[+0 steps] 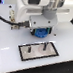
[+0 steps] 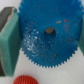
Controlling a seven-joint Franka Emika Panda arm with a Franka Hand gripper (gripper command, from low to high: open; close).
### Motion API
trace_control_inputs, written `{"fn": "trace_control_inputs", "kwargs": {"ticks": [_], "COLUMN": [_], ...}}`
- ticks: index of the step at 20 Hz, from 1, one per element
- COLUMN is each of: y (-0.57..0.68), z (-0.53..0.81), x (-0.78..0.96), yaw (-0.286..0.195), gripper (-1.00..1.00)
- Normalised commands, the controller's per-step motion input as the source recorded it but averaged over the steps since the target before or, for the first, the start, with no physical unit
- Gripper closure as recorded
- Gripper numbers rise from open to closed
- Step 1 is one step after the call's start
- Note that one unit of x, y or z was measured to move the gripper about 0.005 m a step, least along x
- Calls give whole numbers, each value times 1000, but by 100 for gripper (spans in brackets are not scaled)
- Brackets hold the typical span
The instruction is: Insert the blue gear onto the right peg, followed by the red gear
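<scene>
The blue gear point(image 2: 47, 47) fills the wrist view, its dark centre hole facing the camera. My gripper point(image 2: 45, 42) is shut on it, with teal fingers point(image 2: 10, 40) pressed against its toothed rim on both sides. In the exterior view the gripper point(image 1: 41, 34) holds the blue gear point(image 1: 41, 33) just behind the black-rimmed grey plate point(image 1: 52, 50). Two dark pegs stand on the plate; the right peg point(image 1: 45, 45) is the one toward the exterior view's right. The red gear point(image 2: 24, 80) lies on the white surface below the blue gear; in the exterior view it is hidden.
The twin peg point(image 1: 30, 48) stands on the plate toward the exterior view's left. The arm's white body point(image 1: 32, 9) and a black cable point(image 1: 4, 16) hang over the back of the white table point(image 1: 61, 67).
</scene>
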Motion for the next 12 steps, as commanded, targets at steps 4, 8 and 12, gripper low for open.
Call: {"fn": "trace_control_inputs", "kwargs": {"ticks": [4, 8, 12], "y": [-1, -14, -16], "z": [467, 442, 432], "x": [449, 576, 658], "yaw": [0, 0, 0], "gripper": [100, 100, 100]}}
